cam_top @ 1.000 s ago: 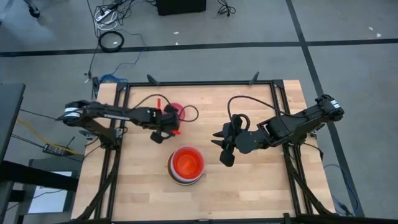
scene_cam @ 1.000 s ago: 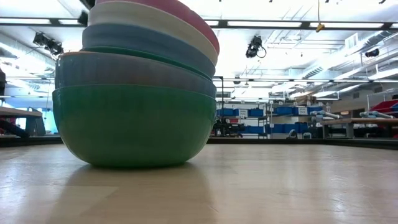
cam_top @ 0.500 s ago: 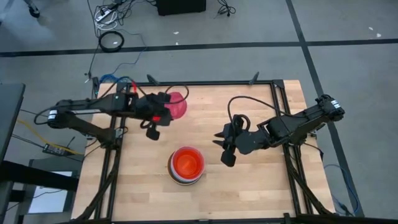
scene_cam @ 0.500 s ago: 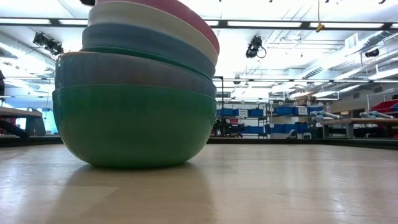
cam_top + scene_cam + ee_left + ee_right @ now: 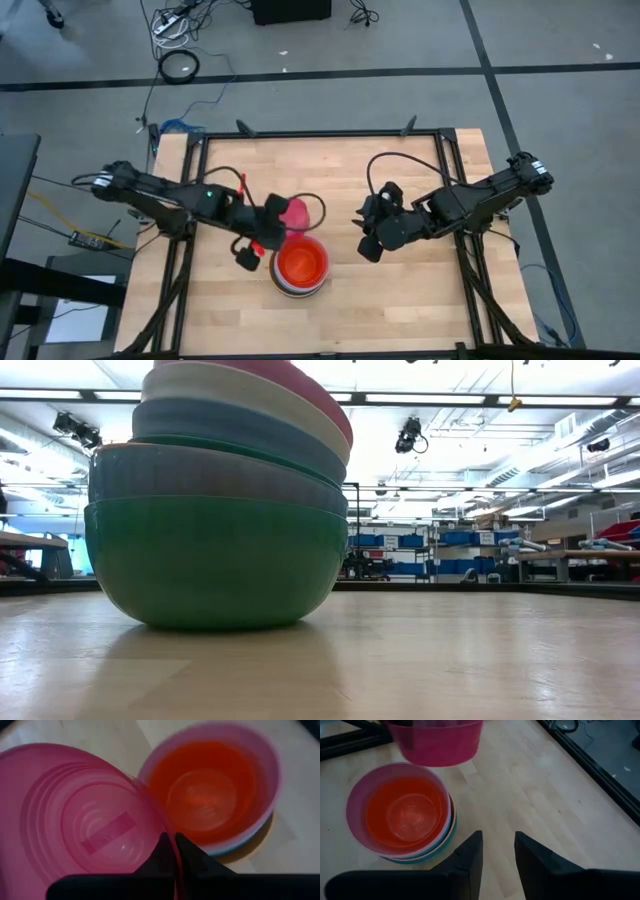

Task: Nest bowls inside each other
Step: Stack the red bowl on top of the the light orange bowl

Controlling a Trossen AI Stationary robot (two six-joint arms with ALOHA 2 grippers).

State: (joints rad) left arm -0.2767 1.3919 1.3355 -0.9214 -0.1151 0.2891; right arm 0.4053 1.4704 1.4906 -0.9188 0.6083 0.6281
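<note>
A stack of nested bowls (image 5: 300, 266) stands near the table's middle, toward the near edge. In the low view the stack (image 5: 220, 500) has a teal bowl at the bottom and a pink one on top. An orange-red bowl (image 5: 207, 790) sits inside the pink one. My left gripper (image 5: 280, 222) is shut on a small red bowl (image 5: 295, 213) just beyond the stack's far-left rim. My right gripper (image 5: 366, 240) hovers open to the right of the stack, nothing between its fingers (image 5: 472, 857). My left gripper pinches the small red bowl's rim (image 5: 167, 832), one finger inside the bowl and one outside. The fingers slant down onto it from the table's left. The bowl is lifted clear of the table, mouth up, next to the stack (image 5: 402, 815).
Black frame rails (image 5: 190, 240) run along the table's left and right sides. Bare wood (image 5: 400, 300) lies near and right of the stack, and at the far side of the table.
My left gripper, shut on the small red bowl, has lifted it off the table at the far left. It has swung the bowl toward the near edge and the right, up to the stack. The stack has not moved.
</note>
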